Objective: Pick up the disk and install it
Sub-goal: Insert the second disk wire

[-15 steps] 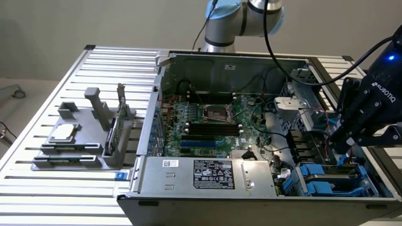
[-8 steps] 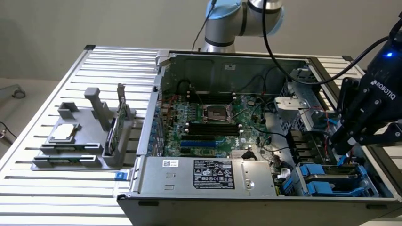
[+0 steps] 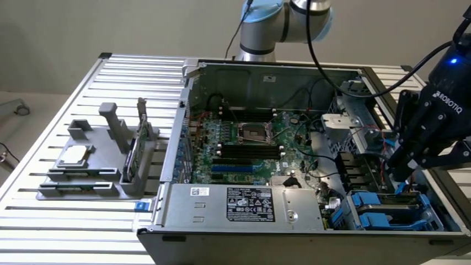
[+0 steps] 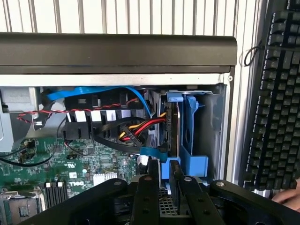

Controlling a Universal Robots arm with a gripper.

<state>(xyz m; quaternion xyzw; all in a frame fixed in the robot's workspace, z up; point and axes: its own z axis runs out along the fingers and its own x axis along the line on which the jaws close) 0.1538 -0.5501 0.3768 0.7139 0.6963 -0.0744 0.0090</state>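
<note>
Black end effector [image 4: 161, 187] hovers at the disk [image 4: 165, 165]; wrist view adds a keyboard [image 4: 276, 93].

A robotics lab or test workshop is suggested. An opened desktop computer case [image 3: 294, 165], its green motherboard [image 3: 243, 149] exposed, is set at the centre of a slatted aluminium workbench [image 3: 44, 221]. Grey fixture blocks [image 3: 88, 160] are seen at the left, a black keyboard [image 4: 276, 93] at the right.

the flat silver-grey metal disk with bright blue plastic side rails [image 4: 172, 136] stands on edge in the open computer case's drive bay, just beside another blue carrier.
</note>
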